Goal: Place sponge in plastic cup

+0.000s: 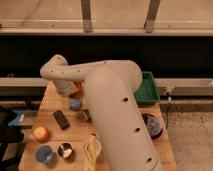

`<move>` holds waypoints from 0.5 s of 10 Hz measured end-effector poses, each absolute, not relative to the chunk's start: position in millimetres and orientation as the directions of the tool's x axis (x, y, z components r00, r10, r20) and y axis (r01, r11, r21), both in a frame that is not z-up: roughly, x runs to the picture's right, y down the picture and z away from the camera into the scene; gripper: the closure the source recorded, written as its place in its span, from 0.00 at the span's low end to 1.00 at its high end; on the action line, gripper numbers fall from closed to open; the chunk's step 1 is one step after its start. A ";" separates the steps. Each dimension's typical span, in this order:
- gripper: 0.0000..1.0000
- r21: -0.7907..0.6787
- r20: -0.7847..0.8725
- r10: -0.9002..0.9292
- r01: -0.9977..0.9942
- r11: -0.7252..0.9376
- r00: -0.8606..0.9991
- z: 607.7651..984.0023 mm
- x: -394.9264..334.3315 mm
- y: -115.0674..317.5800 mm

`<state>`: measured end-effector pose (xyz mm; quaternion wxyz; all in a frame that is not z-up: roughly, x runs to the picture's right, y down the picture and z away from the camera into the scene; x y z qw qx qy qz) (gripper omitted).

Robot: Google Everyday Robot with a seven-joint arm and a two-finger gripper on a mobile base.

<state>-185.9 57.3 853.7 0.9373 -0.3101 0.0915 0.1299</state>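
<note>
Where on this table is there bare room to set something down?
Bare wood lies left of the black bar, toward the table edge. Front-left is crowded: orange fruit, plastic cup, silver cup. The gripper hangs by the sponge.

Above the bench, the gripper hangs close at the sponge's 12 o'clock. The bar lies at the sponge's 7, the fruit at the bar's 8. The cup stands at the fruit's 6, the metal cup at the cup's 3.
</note>
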 end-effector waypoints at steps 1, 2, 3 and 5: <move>0.20 -0.567 -0.250 0.181 -0.296 0.769 0.951 855.7 -188.6 61.1; 0.20 -0.579 -0.248 0.173 -0.289 0.762 0.953 857.6 -192.5 66.8; 0.20 -0.583 -0.250 0.172 -0.290 0.759 0.953 858.6 -192.2 69.1; 0.20 -0.593 -0.255 0.174 -0.296 0.749 0.951 860.4 -189.8 73.6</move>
